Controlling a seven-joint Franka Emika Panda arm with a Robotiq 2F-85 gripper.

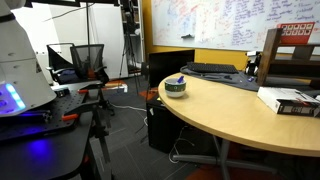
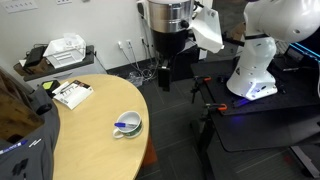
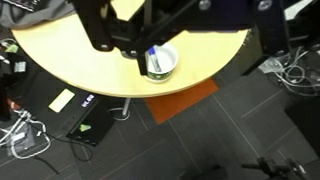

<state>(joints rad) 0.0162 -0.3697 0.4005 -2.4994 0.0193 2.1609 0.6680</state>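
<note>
A small mug (image 1: 175, 87) (image 2: 128, 125) with something blue inside stands near the edge of a round light-wood table (image 1: 230, 118) (image 2: 85, 145). In the wrist view the mug (image 3: 160, 62) lies far below, framed between the dark fingers (image 3: 98, 30) of my gripper (image 3: 182, 38), which comes in from the top of the picture. The jaws stand wide apart with nothing between them. The gripper (image 2: 170, 28) hangs high above the floor beside the table, well clear of the mug. The white arm base (image 2: 255, 70) stands on a dark platform.
A boxed book (image 1: 290, 100) (image 2: 72, 93) lies on the table. A keyboard (image 1: 210, 68) and wooden shelf (image 1: 295, 55) sit at its far side. An office chair (image 1: 88, 62), an orange floor mat (image 3: 180, 98) and floor cables (image 3: 25, 135) surround it.
</note>
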